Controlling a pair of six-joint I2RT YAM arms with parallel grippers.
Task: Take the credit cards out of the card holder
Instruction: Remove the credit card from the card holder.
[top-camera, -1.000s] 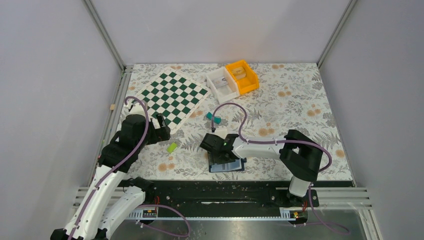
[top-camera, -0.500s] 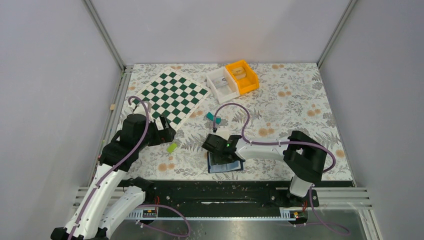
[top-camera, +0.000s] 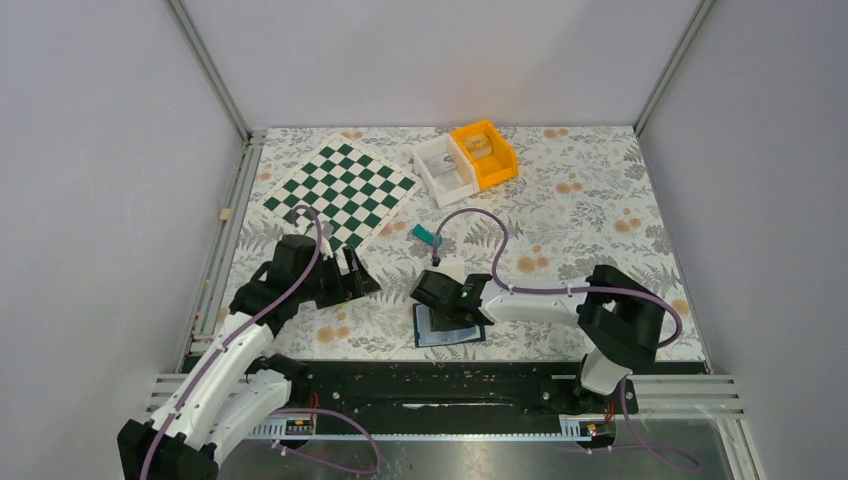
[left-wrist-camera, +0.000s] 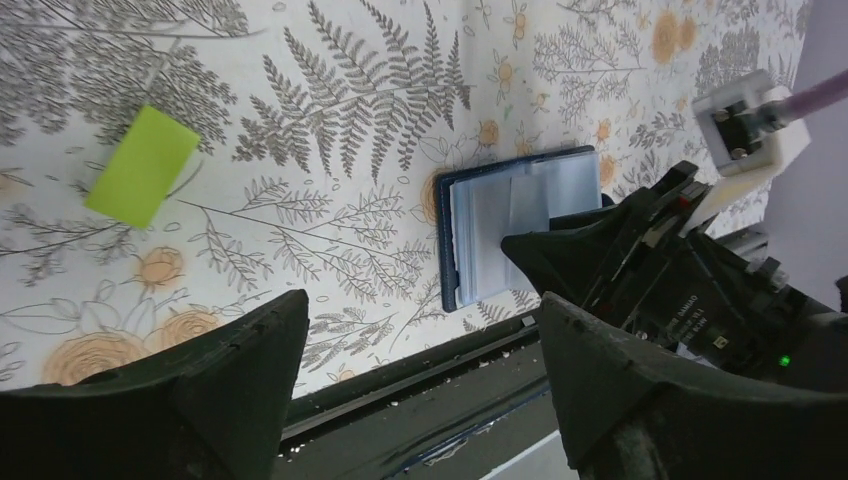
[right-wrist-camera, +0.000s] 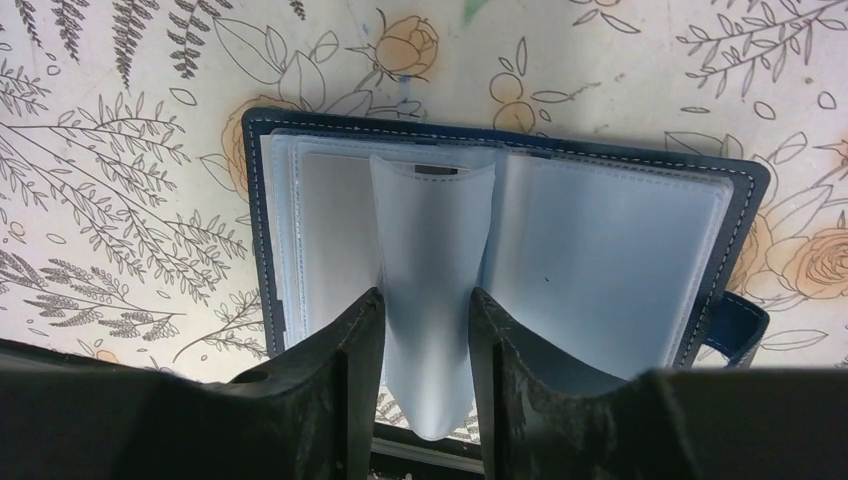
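Right wrist: card holder lies open flat, navy-edged, pale blue inside.

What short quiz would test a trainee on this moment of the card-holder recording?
1. True or false: the card holder lies closed on the table.
2. What stands between the fingers of the right tool?
A. a pale blue leaf rising from the middle of the card holder
B. a green block
C. a corner of the chessboard
3. Fill in: the tool with its fingers wide apart and nothing between them is the ____ tool.

Key: 1 false, it lies open. 2 A. 3 left; the left tool hangs above the table.
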